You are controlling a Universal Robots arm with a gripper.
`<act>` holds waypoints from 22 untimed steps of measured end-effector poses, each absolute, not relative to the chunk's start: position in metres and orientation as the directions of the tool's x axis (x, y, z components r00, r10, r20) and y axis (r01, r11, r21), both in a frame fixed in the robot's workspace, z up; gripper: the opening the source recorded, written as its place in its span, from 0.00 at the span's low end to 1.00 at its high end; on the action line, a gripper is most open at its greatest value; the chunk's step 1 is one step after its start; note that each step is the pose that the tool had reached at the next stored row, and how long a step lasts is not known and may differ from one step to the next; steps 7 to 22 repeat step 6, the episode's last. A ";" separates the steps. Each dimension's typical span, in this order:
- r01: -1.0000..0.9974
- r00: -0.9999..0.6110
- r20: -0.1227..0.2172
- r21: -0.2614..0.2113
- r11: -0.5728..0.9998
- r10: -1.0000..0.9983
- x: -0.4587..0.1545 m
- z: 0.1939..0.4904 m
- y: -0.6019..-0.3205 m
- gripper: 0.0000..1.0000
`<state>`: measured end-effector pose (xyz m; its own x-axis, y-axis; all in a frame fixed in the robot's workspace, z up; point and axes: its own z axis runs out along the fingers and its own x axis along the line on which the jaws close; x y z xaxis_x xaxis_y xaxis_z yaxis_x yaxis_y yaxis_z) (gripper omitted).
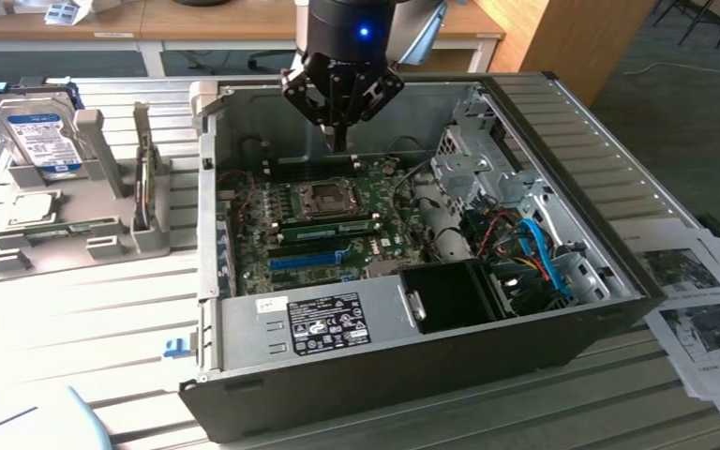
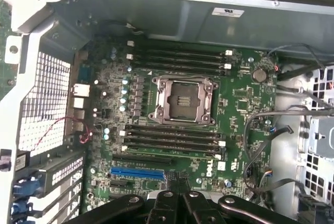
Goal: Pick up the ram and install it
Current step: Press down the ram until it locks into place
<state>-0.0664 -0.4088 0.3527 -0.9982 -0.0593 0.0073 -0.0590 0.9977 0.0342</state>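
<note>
Matt grey metal case [image 1: 373,333], glossy green motherboard [image 2: 235,109].

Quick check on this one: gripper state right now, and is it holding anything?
Gripper: shut, nothing seen between the fingertips, hanging above the motherboard inside the open computer case.

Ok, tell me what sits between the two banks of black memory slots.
The CPU socket sits there, plain in the wrist view.

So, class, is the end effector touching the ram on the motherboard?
Apart. The exterior view shows the end effector hanging over the case's far side, with the CPU socket lying between its tips and the green ram.
</note>
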 end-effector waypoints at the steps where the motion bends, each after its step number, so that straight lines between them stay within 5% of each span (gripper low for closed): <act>1: -0.057 -0.998 0.007 0.034 0.998 -0.057 -0.066 0.353 -0.409 0.09; 22: -0.056 -0.998 0.007 0.034 0.998 -0.057 -0.066 0.353 -0.409 0.09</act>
